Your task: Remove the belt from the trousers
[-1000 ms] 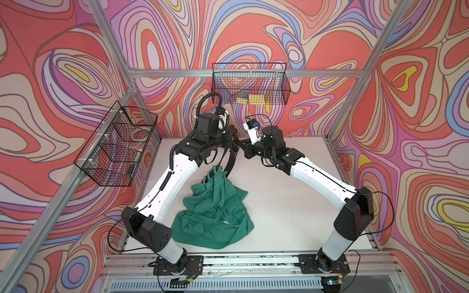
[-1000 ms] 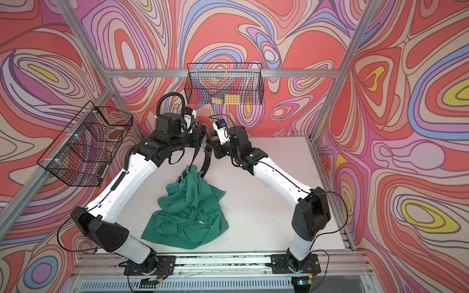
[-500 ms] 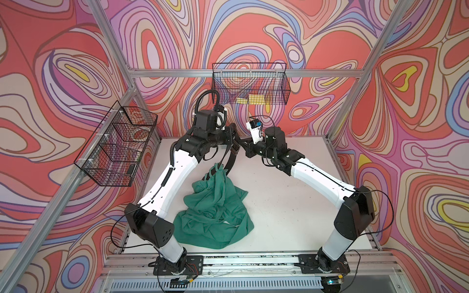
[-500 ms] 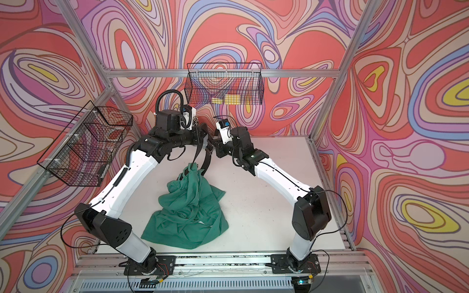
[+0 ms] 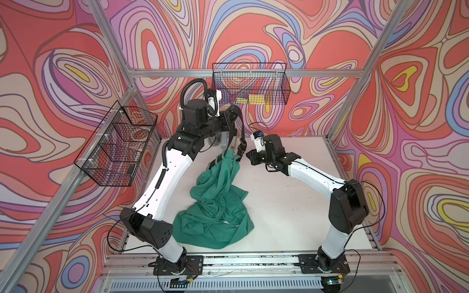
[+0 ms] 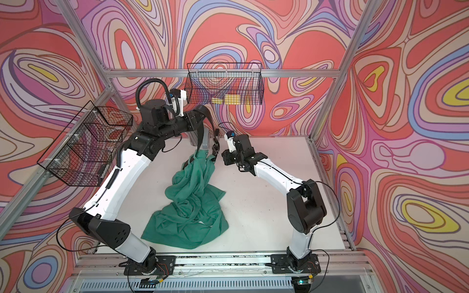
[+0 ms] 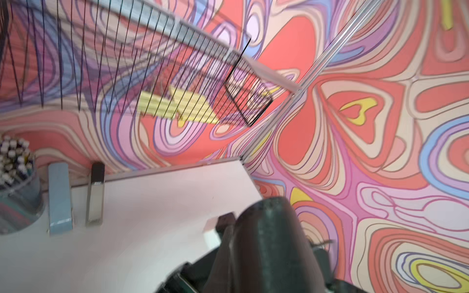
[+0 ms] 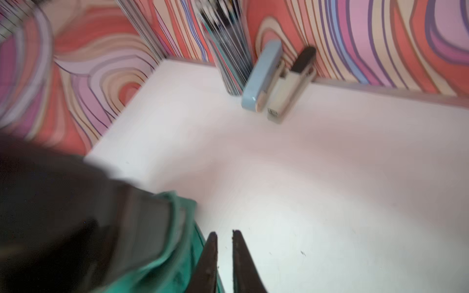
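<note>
The black belt (image 5: 242,132) is looped over my raised left gripper (image 5: 232,115), which is shut on it. Its two strands hang down to the waistband of the teal trousers (image 5: 218,200). The waistband is lifted off the table by the belt (image 6: 212,126), and the rest of the trousers (image 6: 187,203) lies heaped below. In the left wrist view the belt (image 7: 266,241) is a dark blur covering the jaws. My right gripper (image 5: 250,158) hovers just right of the lifted waistband. Its fingertips (image 8: 212,238) stand narrowly apart with nothing between them, beside the trousers (image 8: 182,253).
A wire basket (image 5: 250,86) with yellow items hangs on the back wall, and another wire basket (image 5: 119,144) hangs on the left wall. A pen cup (image 7: 15,177), a blue stapler (image 8: 261,78) and a grey stapler (image 8: 289,88) stand at the table's back edge.
My left arm has risen, drawing the belt and waistband higher. My right gripper has moved lower, and its jaws have parted a little.
</note>
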Controlling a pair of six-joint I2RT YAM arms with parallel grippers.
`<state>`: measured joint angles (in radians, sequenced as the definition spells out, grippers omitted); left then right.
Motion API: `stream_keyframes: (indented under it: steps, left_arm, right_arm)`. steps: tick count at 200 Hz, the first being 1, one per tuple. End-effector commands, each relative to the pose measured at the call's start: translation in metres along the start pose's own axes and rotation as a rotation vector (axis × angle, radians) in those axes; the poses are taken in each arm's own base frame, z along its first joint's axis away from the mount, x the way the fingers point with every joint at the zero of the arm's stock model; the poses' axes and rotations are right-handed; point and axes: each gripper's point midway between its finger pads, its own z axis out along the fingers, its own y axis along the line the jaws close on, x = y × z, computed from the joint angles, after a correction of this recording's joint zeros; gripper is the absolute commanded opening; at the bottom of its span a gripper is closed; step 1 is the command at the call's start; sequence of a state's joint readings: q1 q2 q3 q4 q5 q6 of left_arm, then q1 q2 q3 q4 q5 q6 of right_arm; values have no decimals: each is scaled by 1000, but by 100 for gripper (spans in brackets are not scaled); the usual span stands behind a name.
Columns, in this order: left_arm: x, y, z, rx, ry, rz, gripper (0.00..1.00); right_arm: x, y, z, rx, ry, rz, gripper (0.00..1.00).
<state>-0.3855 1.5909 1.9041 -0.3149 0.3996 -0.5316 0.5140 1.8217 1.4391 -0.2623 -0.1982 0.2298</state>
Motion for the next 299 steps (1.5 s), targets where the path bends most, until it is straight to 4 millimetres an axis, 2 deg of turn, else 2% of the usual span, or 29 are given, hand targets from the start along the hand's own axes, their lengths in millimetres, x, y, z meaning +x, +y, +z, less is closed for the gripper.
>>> stream_keyframes:
  steps: [1,26,31,55,79,85,107,119,132,162,182,209,233,253,277,299]
  left_arm:
    - [-65,-67,-47,185,-217,74,0]
    - [-60,-56,-46,148,-209,55,0]
    - [-57,-53,-44,135,-203,49,0]
    - [-47,-34,-40,59,-175,28,0]
    - [-34,-3,-34,-60,-154,-18,0]
    - [-24,8,-32,-105,-125,-40,0]
    - [-9,32,-28,-194,-101,-89,0]
    - [-3,41,-28,-225,-97,-115,0]
    - [0,47,-28,-250,-96,-135,0]
    - [3,48,-28,-249,-92,-150,0]
    - [1,47,-29,-247,-94,-151,0]
    - [-2,46,-30,-243,-102,-152,0]
    - [-1,44,-30,-236,-98,-158,0]
    - [2,49,-31,-252,-90,-163,0]
    - [5,55,-33,-278,-86,-178,0]
    - [3,56,-35,-284,-97,-183,0]
  right_arm:
    - [26,-16,3,51,89,25,11]
    - [15,-7,-8,13,25,-1,21]
    - [3,-1,-22,0,-27,-11,24]
    - [-27,8,-68,3,-219,-29,44]
    - [-47,9,-118,43,-377,-21,50]
    - [-51,11,-130,47,-406,-21,52]
    - [-58,23,-152,51,-455,-41,56]
    - [-61,31,-152,55,-460,-62,58]
    - [-63,43,-144,46,-452,-94,60]
    - [-64,72,-114,-14,-410,-142,63]
    - [-65,73,-96,-14,-373,-116,64]
    - [-66,84,-86,-76,-366,-128,66]
    - [-66,87,-76,-86,-348,-125,67]
    - [-69,89,-81,-79,-361,-128,68]
    - [-71,93,-100,-65,-436,-142,67]
    - [-66,98,-110,-65,-476,-132,66]
